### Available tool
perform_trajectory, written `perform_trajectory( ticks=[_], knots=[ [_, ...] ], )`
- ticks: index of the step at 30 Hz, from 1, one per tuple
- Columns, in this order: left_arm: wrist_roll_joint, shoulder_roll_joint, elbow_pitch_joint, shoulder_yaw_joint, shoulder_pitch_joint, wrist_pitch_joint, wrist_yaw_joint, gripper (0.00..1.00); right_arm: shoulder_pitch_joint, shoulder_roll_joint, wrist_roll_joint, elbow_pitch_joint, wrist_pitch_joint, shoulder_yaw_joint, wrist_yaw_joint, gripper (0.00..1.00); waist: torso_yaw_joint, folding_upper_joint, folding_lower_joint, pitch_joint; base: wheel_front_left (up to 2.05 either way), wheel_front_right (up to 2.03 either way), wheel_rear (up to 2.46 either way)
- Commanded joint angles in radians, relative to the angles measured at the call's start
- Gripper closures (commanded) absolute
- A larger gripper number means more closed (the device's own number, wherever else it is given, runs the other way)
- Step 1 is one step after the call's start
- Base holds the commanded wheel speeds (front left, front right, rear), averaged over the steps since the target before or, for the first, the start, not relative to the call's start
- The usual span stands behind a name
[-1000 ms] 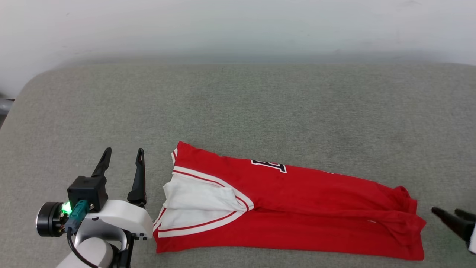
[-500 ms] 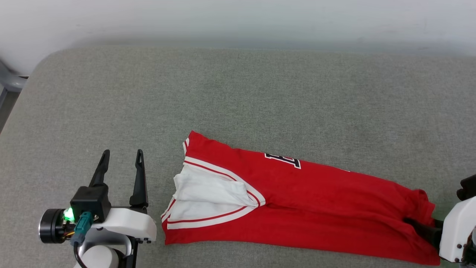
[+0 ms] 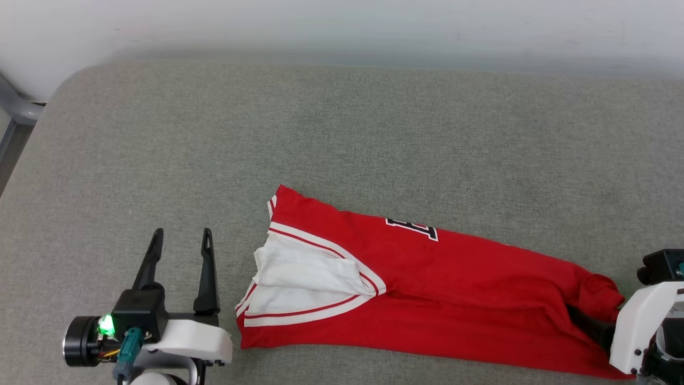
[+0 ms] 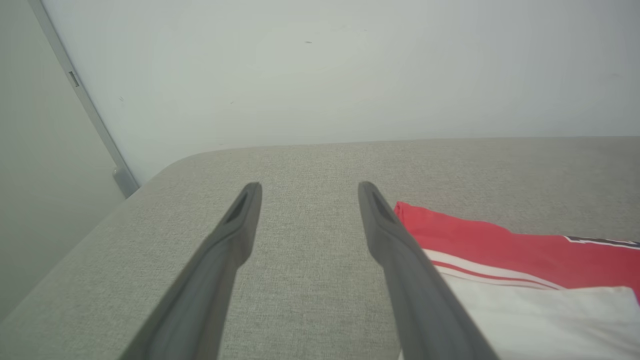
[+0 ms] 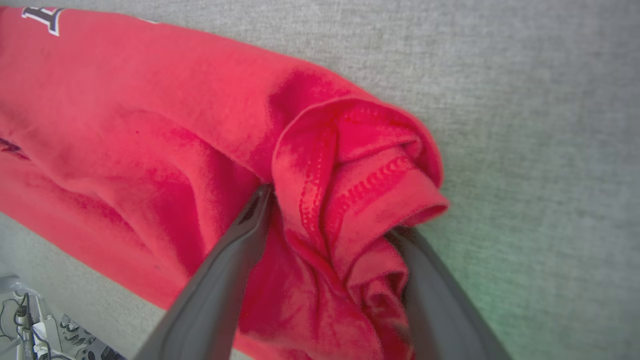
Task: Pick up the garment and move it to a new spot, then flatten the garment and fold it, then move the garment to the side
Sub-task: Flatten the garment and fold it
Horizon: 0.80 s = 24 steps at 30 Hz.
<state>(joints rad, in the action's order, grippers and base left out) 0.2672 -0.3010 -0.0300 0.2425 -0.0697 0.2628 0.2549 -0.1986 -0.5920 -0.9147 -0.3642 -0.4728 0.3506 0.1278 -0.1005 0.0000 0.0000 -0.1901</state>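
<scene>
Hem of garment (image 3: 454,289) bunches between the spread right gripper (image 5: 329,214) — set to pinch; left gripper (image 3: 181,235), apart and empty, beside its white end.

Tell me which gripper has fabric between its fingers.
The right gripper: its open fingers straddle the bunched hem of the garment; the left gripper spans bare cushion beside it.

Bare room: grey upholstery (image 3: 342,133), white wall (image 3: 342,21)

Under our left gripper (image 3: 182,232) we see a grey pad (image 3: 342,133); ahead of it a white wall (image 4: 320,70), to its left a grey rail (image 4: 90,110).
</scene>
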Motion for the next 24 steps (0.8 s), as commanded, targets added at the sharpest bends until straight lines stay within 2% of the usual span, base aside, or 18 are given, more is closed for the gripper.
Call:
perform_trajectory(
  ticks=[1, 2, 4, 5, 9, 10, 24],
  knots=[
    [-0.012, 0.009, 0.006, -0.008, 0.015, 0.002, -0.004, 0.00, 0.018, 0.058, -0.010, -0.016, -0.004, 0.051, 0.005, 0.01, -0.001, 0.0000, 0.0000, 0.001, 0.00, 0.00, 0.00],
    [-0.022, 0.019, 0.010, -0.017, 0.022, 0.002, -0.008, 0.00, 0.017, 0.060, -0.010, -0.016, 0.009, 0.061, 0.005, 0.46, -0.002, 0.0000, 0.0000, 0.002, 0.00, 0.00, 0.00],
    [-0.043, 0.039, 0.014, -0.028, 0.034, 0.002, -0.017, 0.00, 0.011, 0.065, -0.015, -0.026, 0.033, 0.076, 0.006, 0.86, -0.005, 0.0000, 0.0000, 0.005, 0.00, 0.00, 0.00],
    [-0.054, 0.049, 0.014, -0.036, 0.040, 0.002, -0.022, 0.00, 0.010, 0.066, -0.018, -0.030, 0.044, 0.083, 0.006, 1.00, -0.006, 0.0000, 0.0000, 0.007, 0.00, 0.00, 0.00],
    [-0.091, 0.081, 0.010, -0.057, 0.059, 0.002, -0.041, 0.00, 0.004, 0.047, -0.026, -0.046, 0.083, 0.091, 0.004, 1.00, -0.009, 0.0000, 0.0000, 0.017, 0.00, 0.00, 0.00],
    [-0.124, 0.111, 0.004, -0.086, 0.077, 0.002, -0.062, 0.00, -0.007, -0.004, -0.038, -0.070, 0.126, 0.075, 0.002, 1.00, -0.010, 0.0000, 0.0000, 0.028, 0.00, 0.00, 0.00],
    [-0.183, 0.155, -0.011, -0.136, 0.104, 0.002, -0.121, 0.00, -0.013, -0.177, -0.060, -0.168, 0.166, -0.010, 0.002, 1.00, 0.000, 0.0000, 0.0000, 0.061, 0.00, 0.00, 0.00]
  ],
)
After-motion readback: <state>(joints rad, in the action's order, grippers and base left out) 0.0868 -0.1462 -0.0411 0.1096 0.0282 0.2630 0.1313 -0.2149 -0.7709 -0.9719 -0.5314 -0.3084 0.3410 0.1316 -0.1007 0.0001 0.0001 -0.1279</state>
